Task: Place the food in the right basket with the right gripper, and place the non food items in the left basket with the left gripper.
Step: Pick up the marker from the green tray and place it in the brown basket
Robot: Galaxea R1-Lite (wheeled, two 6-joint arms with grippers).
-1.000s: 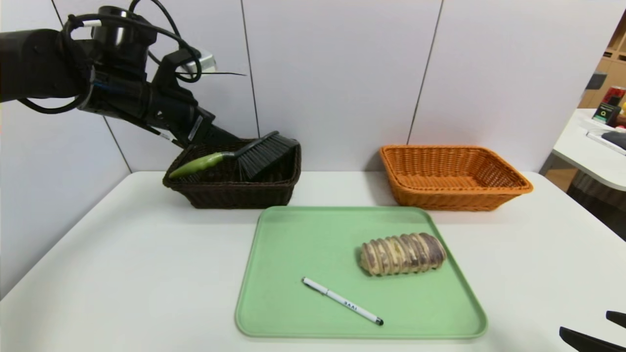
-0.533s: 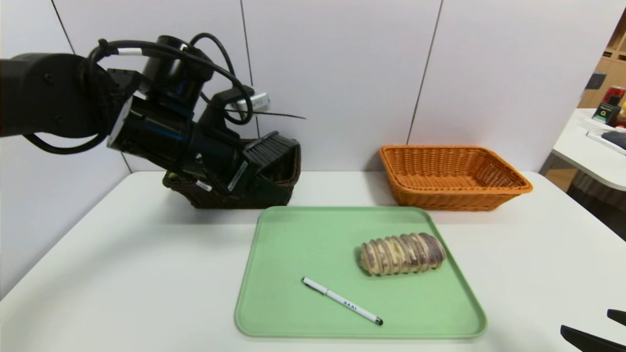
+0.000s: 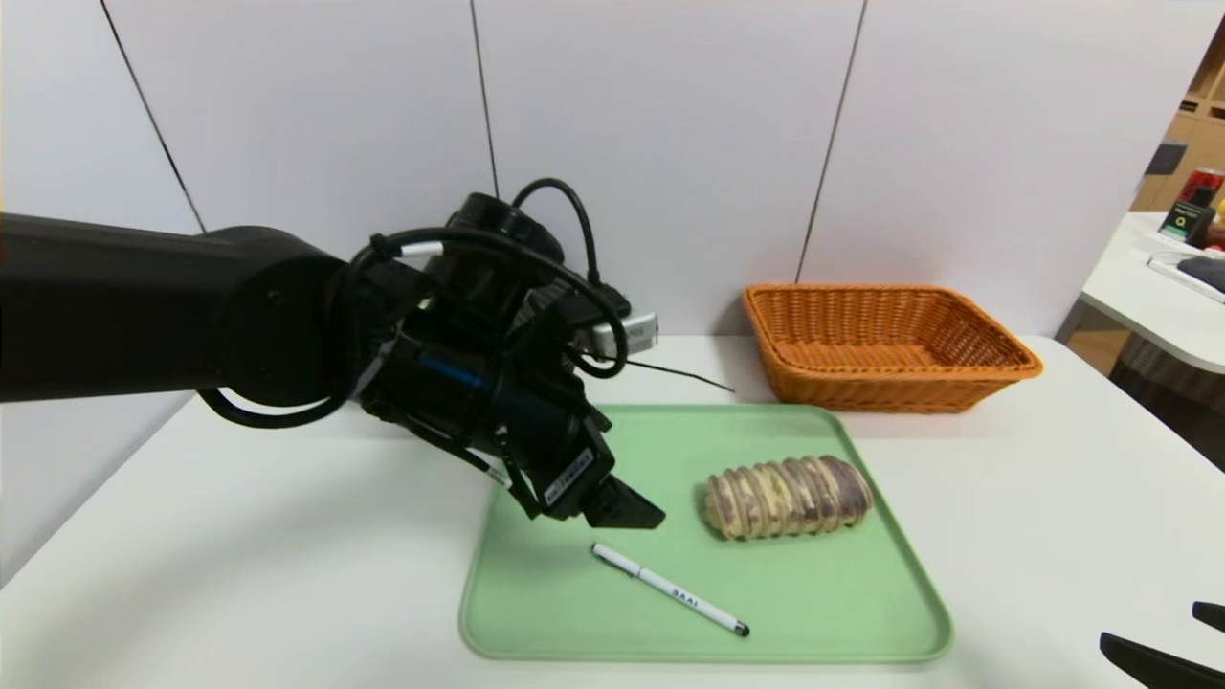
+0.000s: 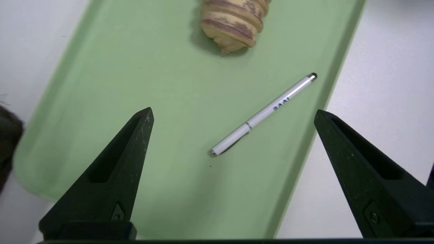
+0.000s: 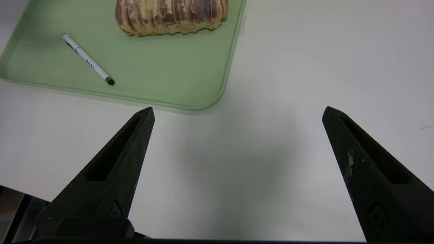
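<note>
Swinging off the dark basket, the left gripper [image 3: 627, 507], jaws spread wide and empty, hovers at ten o'clock of the pen [image 3: 669, 588] on the tray [image 3: 536, 612]; straddle its barrel crosswise, then pinch. Right gripper [image 5: 237, 117] idles, open.

The left basket [image 4: 8, 142] is hidden behind the left arm [image 3: 191, 316] in the head view; a dark corner, possibly it, is cropped in the left wrist view.

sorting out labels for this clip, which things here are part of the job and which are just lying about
Part of the job:
- pen
- bread roll
- orange basket
- left gripper, open above the pen
- right gripper, open, parked near the table edge

Lying about:
- green tray under the pen and roll
- white table
- clutter on the side table
</note>
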